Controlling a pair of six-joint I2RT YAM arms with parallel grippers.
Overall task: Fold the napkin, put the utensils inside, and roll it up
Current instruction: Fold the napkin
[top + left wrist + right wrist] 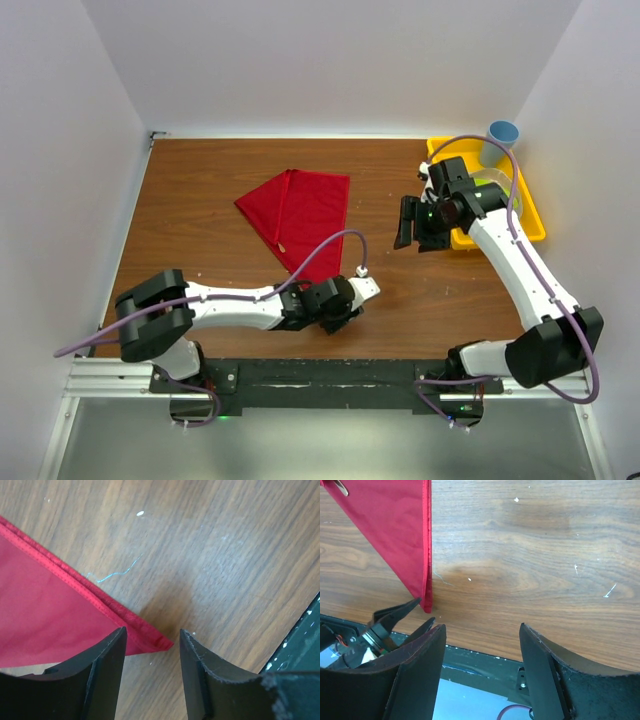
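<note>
Left end effector [152, 634] open, jaws astride near corner of folded red napkin [45, 605], flat on surface [225, 555]. Right end effector [481, 628] open, empty. Best: drop low, pinch both layers at tip w/o dragging cloth.

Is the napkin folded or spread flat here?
Folded. The napkin lies as a four-sided shape, and both wrist views show two hemmed layers stacked along its edge.
</note>
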